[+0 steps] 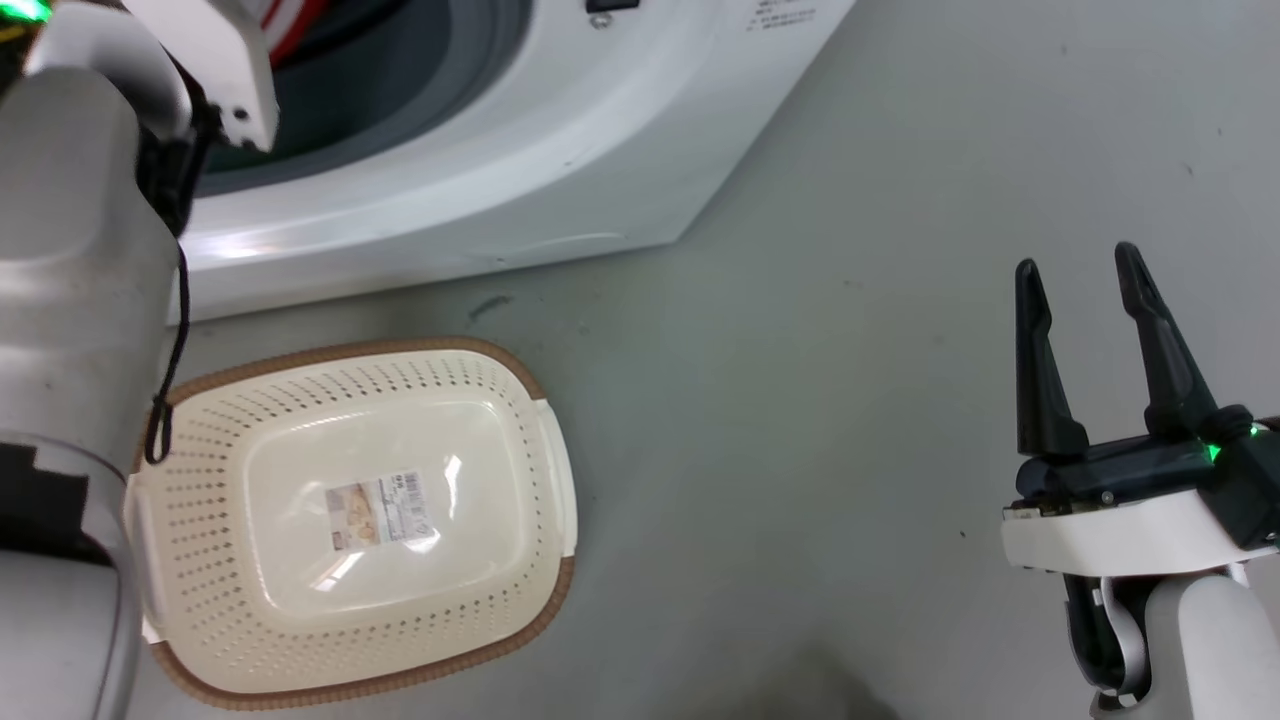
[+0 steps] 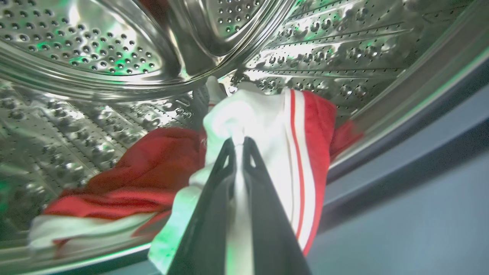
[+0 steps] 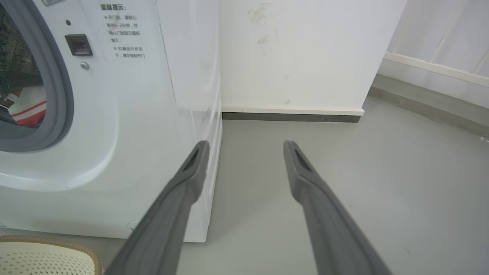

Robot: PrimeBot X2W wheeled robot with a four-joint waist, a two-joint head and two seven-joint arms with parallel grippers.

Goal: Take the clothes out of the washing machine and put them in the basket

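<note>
Inside the steel drum [image 2: 95,49] of the white washing machine [image 1: 520,150], my left gripper [image 2: 237,142] is shut on a white fold of the red-and-white clothes [image 2: 267,126]. More red fabric [image 2: 153,168] lies on the drum floor to its left. A strip of the clothes [image 1: 290,25] shows in the machine's opening past my left forearm [image 1: 80,250], and another bit [image 3: 28,110] through the grey door ring [image 3: 57,84]. The cream basket [image 1: 250,640] sits on the floor in front of the machine, with only a label in it. My right gripper [image 1: 1080,265] hangs open over bare floor.
The grey floor [image 1: 800,400] stretches right of the basket. A white wall [image 3: 298,57] with a dark skirting stands beside the machine, and a pale railing [image 3: 439,46] at the far right. The basket's rim [image 3: 49,240] lies just below the machine's front.
</note>
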